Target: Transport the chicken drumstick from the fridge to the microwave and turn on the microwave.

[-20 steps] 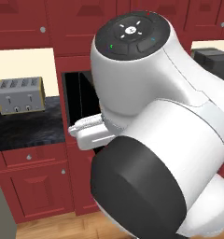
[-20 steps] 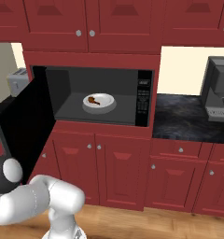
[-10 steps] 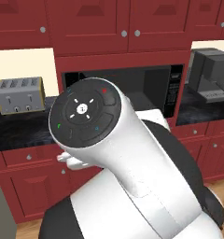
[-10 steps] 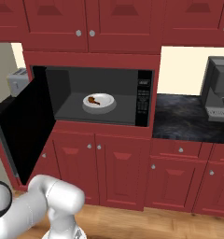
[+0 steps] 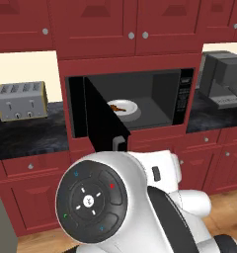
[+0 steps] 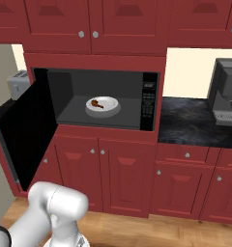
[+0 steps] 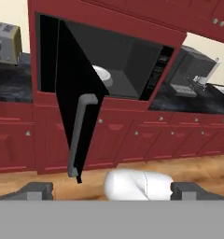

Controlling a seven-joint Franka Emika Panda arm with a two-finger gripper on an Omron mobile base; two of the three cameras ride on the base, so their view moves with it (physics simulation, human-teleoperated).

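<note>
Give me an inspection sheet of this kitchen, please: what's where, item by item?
Surface: dark stone counter, either side of the microwave.
Job's things: microwave with door swung open; drumstick on a white plate inside.
Clutter: silver toaster at left, grey coffee machine at right.
Hand: hand open, holding nothing, facing the door handle.
Cables: nothing seen.
Surroundings: red cabinets above and below, wooden floor.
</note>
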